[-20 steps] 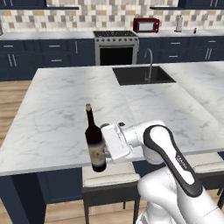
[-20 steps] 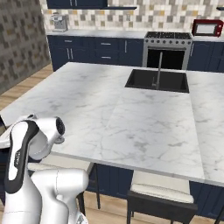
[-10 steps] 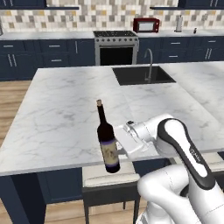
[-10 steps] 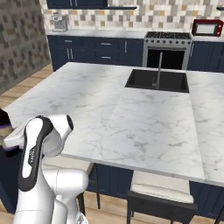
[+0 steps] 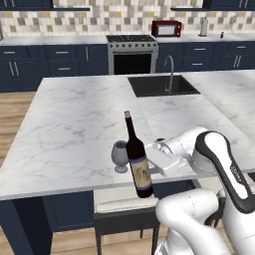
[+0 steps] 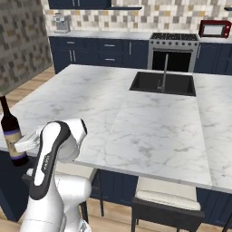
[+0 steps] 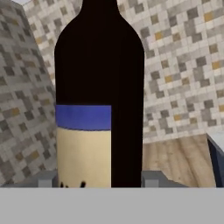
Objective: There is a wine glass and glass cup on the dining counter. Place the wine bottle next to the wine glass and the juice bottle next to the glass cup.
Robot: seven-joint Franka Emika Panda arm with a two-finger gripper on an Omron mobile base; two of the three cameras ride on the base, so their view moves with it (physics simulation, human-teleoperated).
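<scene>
A: What does your claw [image 5: 149, 172] hold?

B: Your claw is closed on the wine bottle [image 5: 138, 159], on its lower body at the label. The jaws stand partly apart, one on each side of the bottle.

A: How does the bottle look?

B: It is tall and nearly black, with a long thin neck. In the hand view the wine bottle [image 7: 98, 100] has a tan label with a blue band on top. It leans slightly.

A: Where is it, from the sink [image 5: 162, 85]?

B: It is well apart from the sink, at the near edge of the counter [image 5: 74, 124], and its bottom hangs in front of that edge. The wine glass [image 5: 119, 155], a short grey goblet, stands just beside the bottle, on the counter.
</scene>
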